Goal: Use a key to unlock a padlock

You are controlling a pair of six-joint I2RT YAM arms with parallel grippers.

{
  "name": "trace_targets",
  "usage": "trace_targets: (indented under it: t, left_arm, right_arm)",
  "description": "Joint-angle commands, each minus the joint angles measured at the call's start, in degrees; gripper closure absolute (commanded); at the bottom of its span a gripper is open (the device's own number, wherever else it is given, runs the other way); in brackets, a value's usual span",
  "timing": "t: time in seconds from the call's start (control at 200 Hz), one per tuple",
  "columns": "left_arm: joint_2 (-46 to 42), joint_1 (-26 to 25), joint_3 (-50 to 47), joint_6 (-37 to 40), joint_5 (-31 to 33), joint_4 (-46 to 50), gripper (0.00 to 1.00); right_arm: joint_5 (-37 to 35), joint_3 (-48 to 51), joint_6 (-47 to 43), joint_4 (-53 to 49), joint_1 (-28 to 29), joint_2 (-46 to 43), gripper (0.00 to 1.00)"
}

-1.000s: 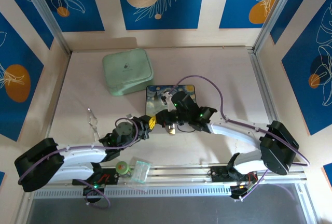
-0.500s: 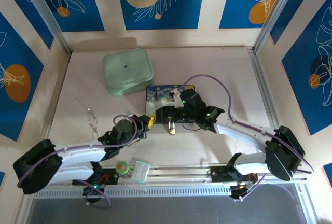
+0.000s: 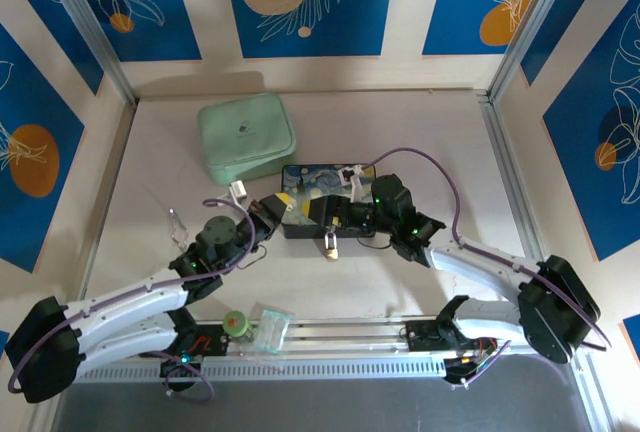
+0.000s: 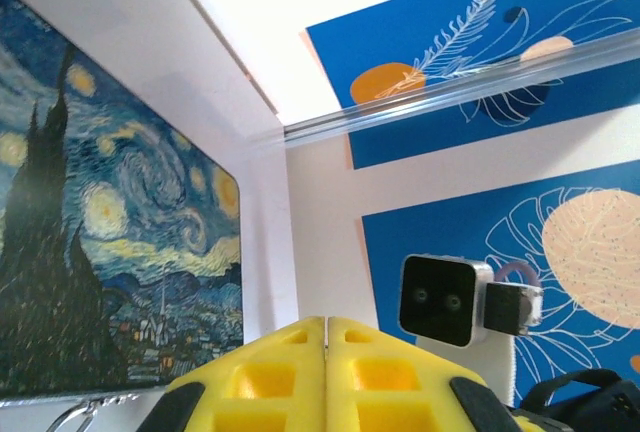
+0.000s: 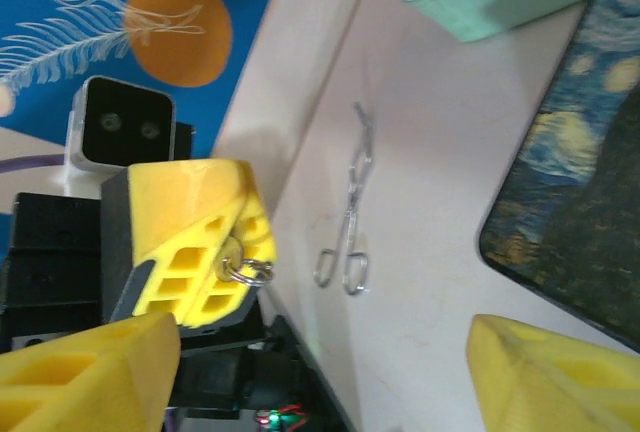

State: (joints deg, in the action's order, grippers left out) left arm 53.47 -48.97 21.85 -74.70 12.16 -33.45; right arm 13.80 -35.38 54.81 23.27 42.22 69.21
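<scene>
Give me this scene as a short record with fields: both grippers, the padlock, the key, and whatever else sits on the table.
left gripper: shut, pinching a small silvery piece, apparently the key
right gripper: open, holding nothing
padlock: at the near side of the starry painted box; whether locked, unclear
other items: mint case behind the box to the left; wire loop lying on the table

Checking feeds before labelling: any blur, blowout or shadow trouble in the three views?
Top external: even light, sharp, only a soft shadow behind the mint case. Left wrist: the pale area beside the painted box washes out to white. Right wrist: its own yellow fingers are soft; the metal clamp is crisp.
</scene>
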Motion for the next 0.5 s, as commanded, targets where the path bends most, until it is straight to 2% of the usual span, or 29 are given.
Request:
trace_targets:
  t: [0.0, 0.13, 0.215, 0.495]
  left_arm:
    - [2.12, 0.41, 0.03, 4.38, -2.33, -8.34, 1.0]
    - [5.41, 0.45, 0.2, 3.59, -4.88, -15.28, 1.0]
    - [6.61, 0.45, 0.95, 1.98, -5.59, -15.47, 1.0]
    - [6.4, 0.45, 1.68, 2.37, -5.97, -15.98, 1.0]
  right_arm:
    - [5.88, 1.43, 4.79, 16.19, -0.39, 1.51, 0.28]
    - [6.44, 1.33, 4.99, 19.02, -0.48, 2.46, 0.39]
    - [7.52, 0.57, 4.49, 19.13, -0.77, 3.17, 0.4]
    - [9.37, 1.85, 6.79, 22.52, -2.67, 5.12, 0.57]
